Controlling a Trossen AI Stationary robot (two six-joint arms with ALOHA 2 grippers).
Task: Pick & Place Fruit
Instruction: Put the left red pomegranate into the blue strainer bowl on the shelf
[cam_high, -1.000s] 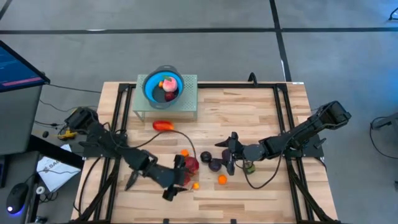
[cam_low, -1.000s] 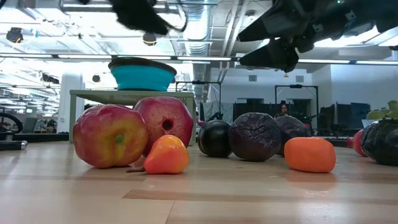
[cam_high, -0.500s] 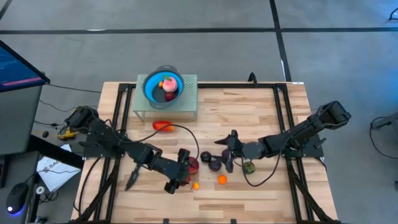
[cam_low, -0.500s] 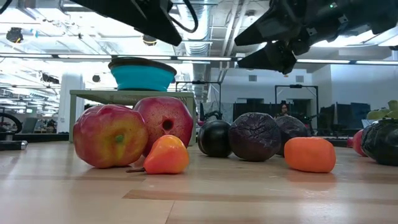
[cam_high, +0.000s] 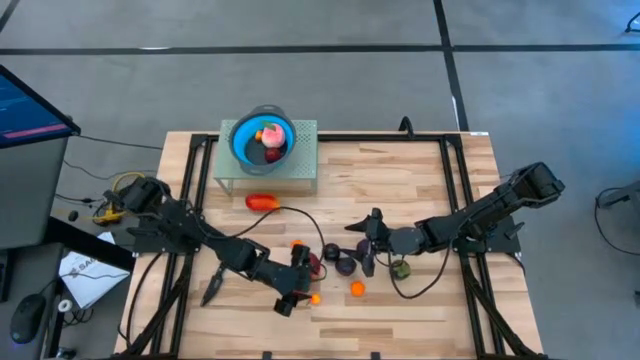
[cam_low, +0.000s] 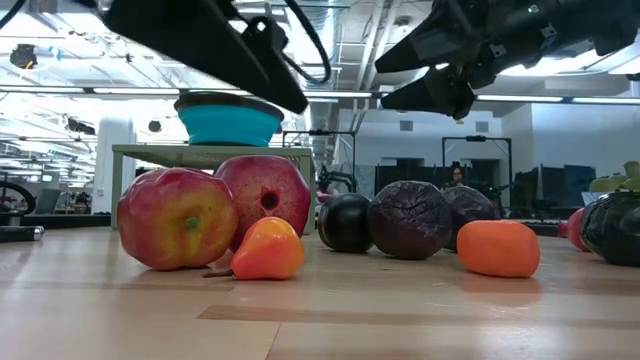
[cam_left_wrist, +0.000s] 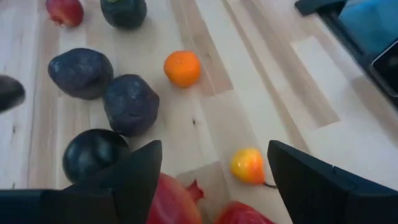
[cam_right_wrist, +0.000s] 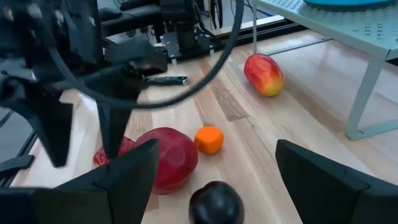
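Low view | fruit (cam_low: 178, 218): red-yellow apples, purple and orange balls | left tool (cam_left_wrist: 211, 180) released | right tool (cam_right_wrist: 214, 177) released

Robotics lab: open-plan workstations, exposed ceiling ducts

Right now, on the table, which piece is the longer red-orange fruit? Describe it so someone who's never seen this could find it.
Start at the blue bowl on the pale green stand at the table's far edge. On the wood just in front of that stand lies the long red-orange fruit. It lies alone, well apart from the cluster of round fruit between the two grippers, and it is the only elongated piece.
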